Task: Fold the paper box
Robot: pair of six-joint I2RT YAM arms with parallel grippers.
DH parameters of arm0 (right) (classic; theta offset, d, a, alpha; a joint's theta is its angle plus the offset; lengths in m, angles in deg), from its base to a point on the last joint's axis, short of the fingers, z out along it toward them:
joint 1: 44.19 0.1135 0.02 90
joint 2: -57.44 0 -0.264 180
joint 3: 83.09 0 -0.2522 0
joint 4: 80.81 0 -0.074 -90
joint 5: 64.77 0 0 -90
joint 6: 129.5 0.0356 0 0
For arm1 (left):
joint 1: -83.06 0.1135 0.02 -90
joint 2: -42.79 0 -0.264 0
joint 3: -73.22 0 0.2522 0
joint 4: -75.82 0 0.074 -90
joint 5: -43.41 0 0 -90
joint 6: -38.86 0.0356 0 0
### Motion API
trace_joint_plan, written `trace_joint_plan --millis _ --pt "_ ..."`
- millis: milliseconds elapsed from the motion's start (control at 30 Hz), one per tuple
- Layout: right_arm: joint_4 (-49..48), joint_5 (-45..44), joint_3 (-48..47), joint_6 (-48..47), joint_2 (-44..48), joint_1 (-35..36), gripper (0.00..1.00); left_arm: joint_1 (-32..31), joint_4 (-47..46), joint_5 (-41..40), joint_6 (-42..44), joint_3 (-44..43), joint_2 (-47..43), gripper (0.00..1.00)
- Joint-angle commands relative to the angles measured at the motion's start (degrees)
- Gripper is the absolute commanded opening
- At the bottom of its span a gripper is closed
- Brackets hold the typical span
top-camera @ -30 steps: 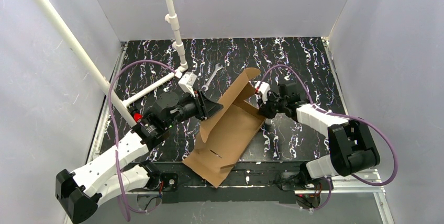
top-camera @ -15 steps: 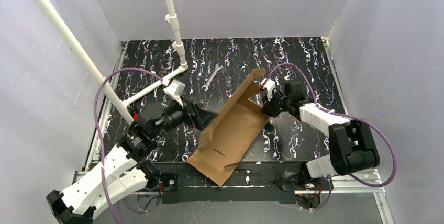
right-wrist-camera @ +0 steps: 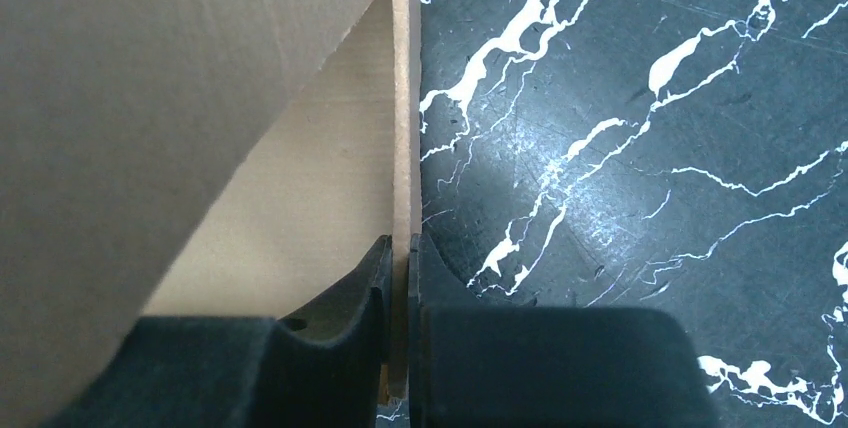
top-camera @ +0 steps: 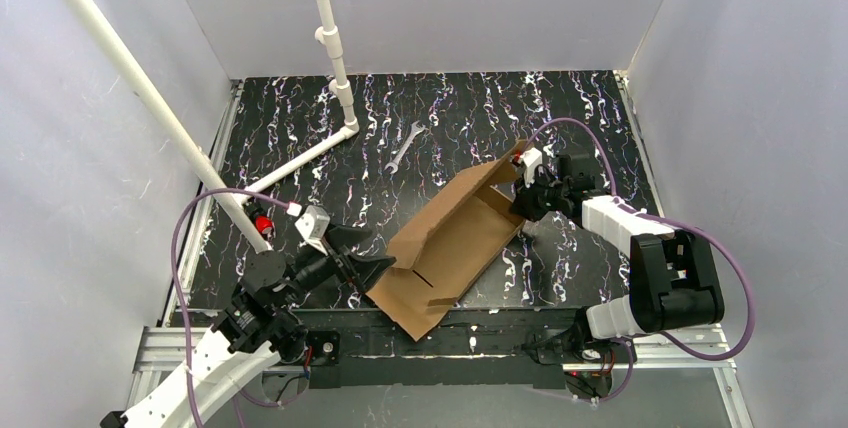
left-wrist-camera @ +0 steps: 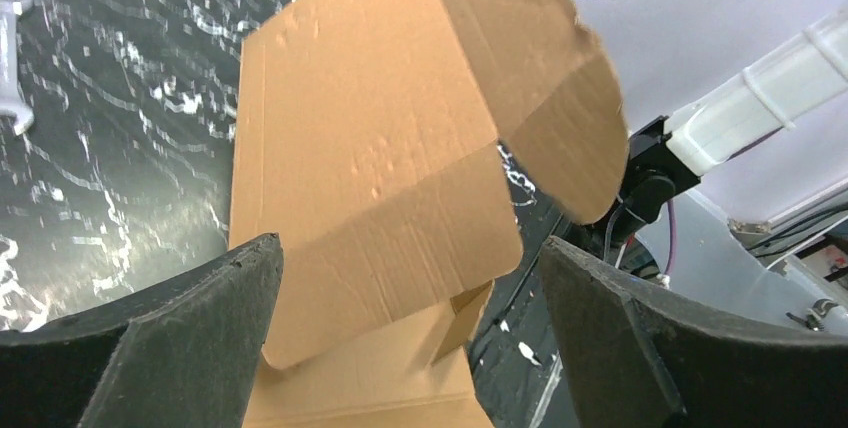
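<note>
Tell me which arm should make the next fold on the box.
Probably left. The left fingers stand open and free, facing the paper box from its near side. The right fingers are pinched on a cardboard edge, steadying it.

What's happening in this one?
Two arms are folding a brown paper box on the black marbled table. The right gripper pinches a raised wall edge at the box's far end. The left gripper is wide open near the box's left side, gripping nothing. The box is only partly formed, flaps loose. A wrench lies beyond it.
</note>
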Motion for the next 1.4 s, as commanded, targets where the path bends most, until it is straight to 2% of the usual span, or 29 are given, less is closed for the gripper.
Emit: trace_joint_plan --millis 0,167,333,467,633,733,800,933,1000,1100,1233,1333,1367 --pt "-0.6 2.4 -1.19 1.79 -0.34 -0.5 0.13 0.13 -2.58 3.31 6.49 -0.8 -3.51 0.98" --pt "-0.77 3.0 -1.36 2.45 -1.04 -0.56 0.12 -0.14 -1.87 7.27 8.74 -1.78 1.61 0.98" --pt "-0.84 3.19 -1.58 2.81 -1.4 -0.59 0.12 -3.48 -2.13 1.46 15.43 -4.85 6.82 0.98" --pt "-0.87 3.24 -1.86 3.2 -1.98 -0.59 0.12 -11.21 -2.45 -4.87 19.76 -6.82 9.26 0.98" --pt "-0.82 3.28 -2.1 3.47 -2.59 -0.59 0.12 -30.09 -3.46 -24.0 27.99 -7.57 12.91 0.98" --pt "-0.89 3.45 -2.06 3.59 -2.6 -0.59 0.12 -39.03 -9.5 -35.46 33.91 -6.71 17.17 0.98" --pt "-0.93 3.47 -2.06 3.6 -2.55 -0.59 0.12 -42.47 -15.38 -43.7 37.3 -6.75 23.27 0.98" --pt "-0.86 3.45 -2.0 3.59 -2.07 -0.6 0.12 -43.01 -24.28 -54.84 40.05 -8.76 33.86 0.97" --pt "-0.91 3.54 -1.93 3.6 -1.98 -0.6 0.12 -42.86 -28.33 -57.83 40.07 -9.29 37.29 0.9" --pt "-0.94 3.55 -1.95 3.6 -1.9 -0.59 0.12 -42.47 -29.7 -62.36 36.93 -10.37 40.27 0.65" --pt "-0.93 3.69 -1.9 3.52 -1.58 -0.59 0.12 -41.87 -29.62 -64.38 33.3 -10.58 41.88 0.51" --pt "-0.84 4.02 -1.81 3.34 -1.32 -0.59 0.12 -40.98 -29.62 -64.03 31.24 -11.06 42.63 0.32" --pt "-0.85 4.14 -1.75 3.34 -1.16 -0.59 0.12 -40.61 -29.61 -63.76 30.41 -11.19 42.84 0.23"
